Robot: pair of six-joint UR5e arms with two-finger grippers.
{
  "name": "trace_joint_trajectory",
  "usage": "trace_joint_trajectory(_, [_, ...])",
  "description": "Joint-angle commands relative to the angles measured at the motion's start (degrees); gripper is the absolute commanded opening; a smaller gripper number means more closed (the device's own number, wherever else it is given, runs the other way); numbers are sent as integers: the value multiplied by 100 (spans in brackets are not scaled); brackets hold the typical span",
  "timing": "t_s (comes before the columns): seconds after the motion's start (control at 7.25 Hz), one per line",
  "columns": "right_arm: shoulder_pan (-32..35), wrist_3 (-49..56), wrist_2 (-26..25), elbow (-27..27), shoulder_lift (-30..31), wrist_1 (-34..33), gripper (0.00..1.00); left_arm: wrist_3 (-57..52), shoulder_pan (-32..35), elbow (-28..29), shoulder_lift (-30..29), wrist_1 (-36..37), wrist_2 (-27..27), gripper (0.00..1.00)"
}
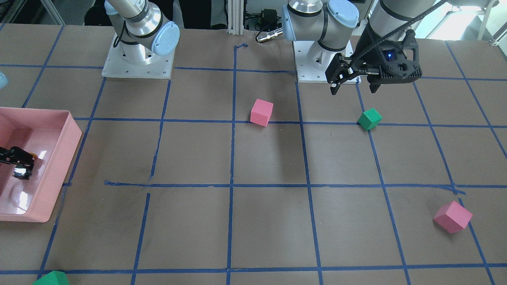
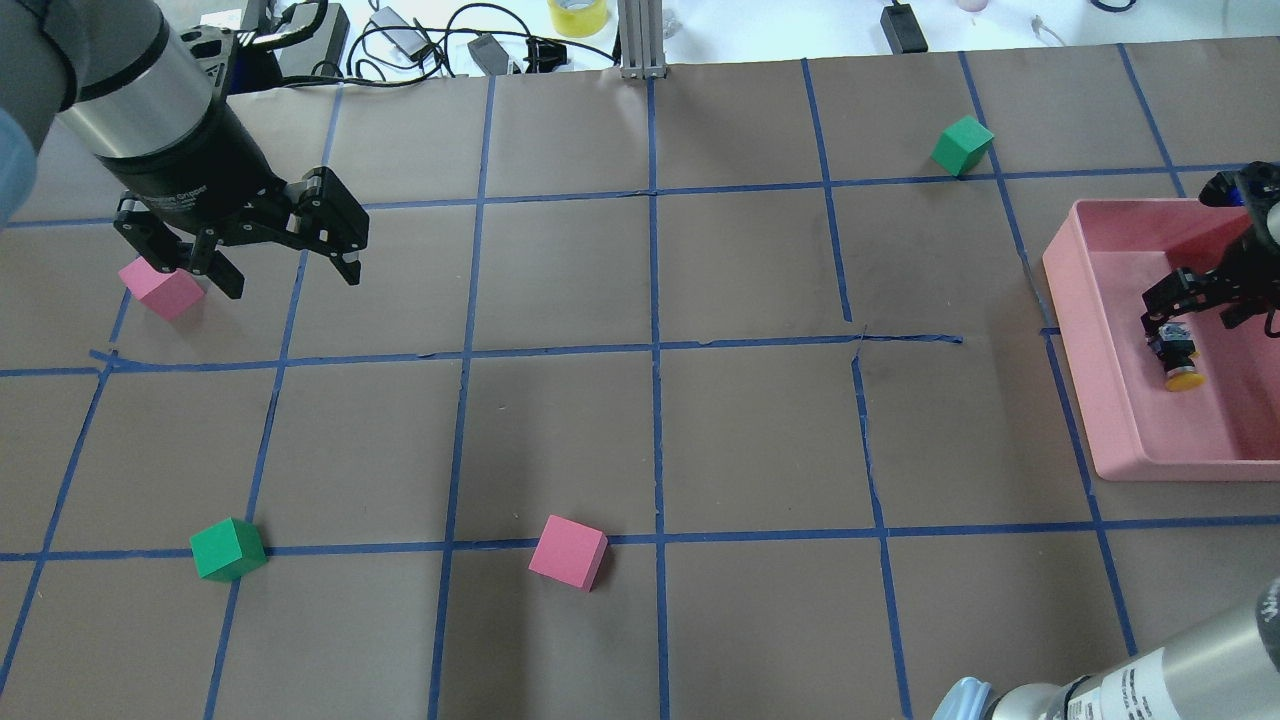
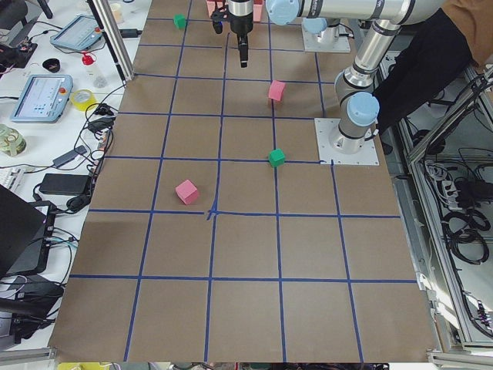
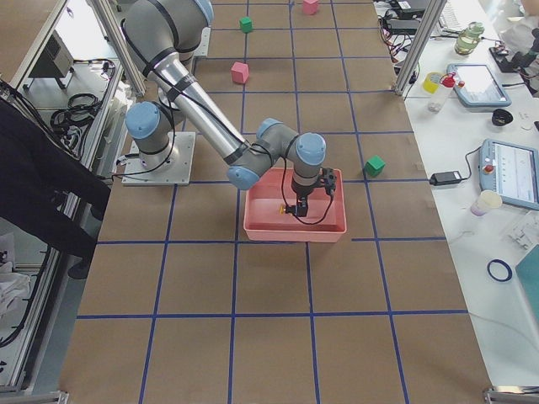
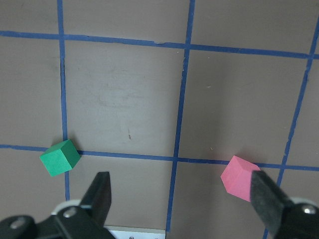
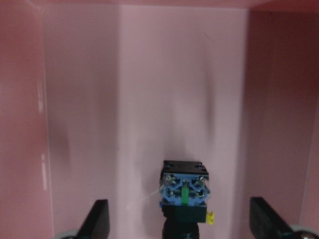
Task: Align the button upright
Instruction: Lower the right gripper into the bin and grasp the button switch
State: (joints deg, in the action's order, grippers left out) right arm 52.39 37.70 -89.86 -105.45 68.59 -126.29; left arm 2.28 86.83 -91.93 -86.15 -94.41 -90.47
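Note:
The button lies in the pink tray at the right, with its yellow cap toward the robot's side. In the right wrist view its blue and silver base block faces the camera. My right gripper hangs low in the tray over the button, with its fingers spread wide on either side and not touching it. It also shows in the front view. My left gripper is open and empty, held above the table at the far left, beside a pink cube.
A green cube and a pink cube sit near the robot's side. Another green cube sits at the far right, beyond the tray. The left wrist view shows a green cube and a pink cube below it.

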Motion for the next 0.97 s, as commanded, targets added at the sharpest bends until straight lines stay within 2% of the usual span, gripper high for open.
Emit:
trace_joint_trajectory(0.0, [0,0,-23,-81,-82,-184,100,0,0,0,-7,2,3,100])
trace_joint_trajectory(0.28, [0,0,-32,-81,-460,-624,100,0,0,0,-7,-7,3,100])
trace_joint_trajectory(0.69, [0,0,-93,-107,-444,-572,100,-9,0,17,-7,19,-171,100])
trace_joint_trajectory(0.83, [0,9,-102,-177,-443,-555,81,-9,0,9,2,20,-269,100])
